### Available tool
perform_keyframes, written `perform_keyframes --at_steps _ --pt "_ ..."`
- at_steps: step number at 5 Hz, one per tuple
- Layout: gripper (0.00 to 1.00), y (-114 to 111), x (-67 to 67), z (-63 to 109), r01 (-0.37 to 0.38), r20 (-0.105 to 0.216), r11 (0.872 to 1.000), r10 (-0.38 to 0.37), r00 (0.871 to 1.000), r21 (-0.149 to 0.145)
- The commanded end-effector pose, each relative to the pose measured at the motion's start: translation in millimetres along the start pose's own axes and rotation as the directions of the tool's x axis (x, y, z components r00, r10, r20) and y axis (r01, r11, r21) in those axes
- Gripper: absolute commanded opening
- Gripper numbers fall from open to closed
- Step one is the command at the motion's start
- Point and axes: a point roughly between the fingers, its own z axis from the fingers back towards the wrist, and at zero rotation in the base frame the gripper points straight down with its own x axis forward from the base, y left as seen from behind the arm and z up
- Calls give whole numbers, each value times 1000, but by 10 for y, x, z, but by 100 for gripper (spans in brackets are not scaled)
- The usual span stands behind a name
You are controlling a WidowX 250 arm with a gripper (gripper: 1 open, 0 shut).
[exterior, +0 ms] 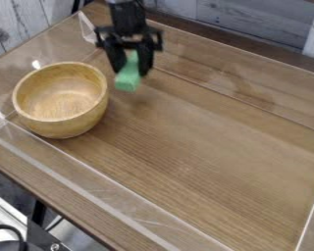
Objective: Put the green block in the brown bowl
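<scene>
The green block [127, 73] hangs above the wooden table, clamped between the black fingers of my gripper [130, 61], which is shut on it and points straight down. The block's lower end sticks out below the fingertips. The brown bowl [60, 98] sits on the table to the lower left of the gripper, upright and with nothing inside it. The block is clear of the bowl, a short way off its right rim.
A clear acrylic wall [146, 224] rims the wooden table [212, 147] along the front and sides. A pale wall runs behind the table at the top of the view.
</scene>
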Motion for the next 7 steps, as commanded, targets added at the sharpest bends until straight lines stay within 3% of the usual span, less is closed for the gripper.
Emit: perform_keyframes --at_steps 1,2,4,6,7 --pt "0 324 117 403 -18 102 1000 17 995 14" --pt "0 608 131 471 -42 111 999 39 993 22" --pt "0 868 -45 134 -21 93 994 11 996 111" --pt "0 964 -115 -155 -14 58 985 4 998 172" --pt "0 853 -170 -217 14 34 985 -21 999 171"
